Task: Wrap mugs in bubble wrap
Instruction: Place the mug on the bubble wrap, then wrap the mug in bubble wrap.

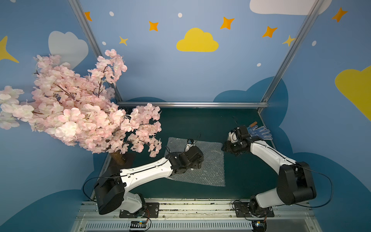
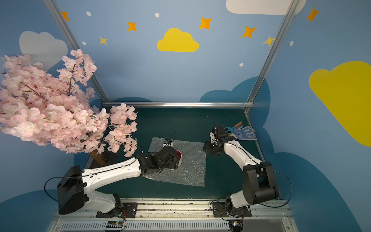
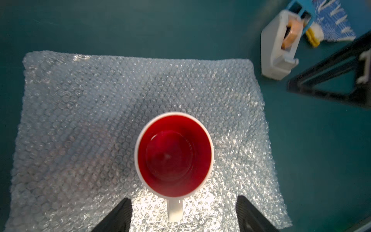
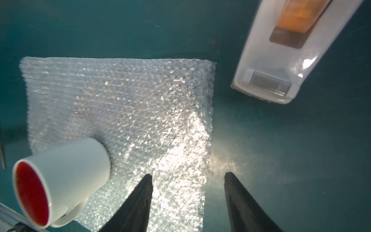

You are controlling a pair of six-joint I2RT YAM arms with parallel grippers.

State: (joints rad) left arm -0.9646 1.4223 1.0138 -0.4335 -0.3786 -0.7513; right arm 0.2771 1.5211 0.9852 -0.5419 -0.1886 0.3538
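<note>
1 mug (image 3: 174, 154) stands upright on the bubble wrap (image 3: 100, 120), which lies flat on the dark green table (image 1: 241, 180). The mug is white outside and red inside. In the left wrist view its white handle points toward the left gripper (image 3: 183, 215). The jaws of this gripper are wide apart, 1 finger on each side of the handle, and they do not touch it. The mug sits a little away from the middle of the sheet, and in a top view only part of its red inside (image 2: 178, 155) shows behind the left arm.

The right gripper (image 4: 187, 200) hangs over the edge of the bubble wrap on the right arm's side. Its jaws are open and hold nothing; 1 finger is above the sheet and the other is above the bare table.

A white tape dispenser (image 4: 281, 60) stands on the table just beside that edge of the sheet. Blue-dotted gloves (image 1: 260, 132) lie behind it, near the far right corner. A pink blossom tree (image 1: 70, 108) fills the left side in both top views.
</note>
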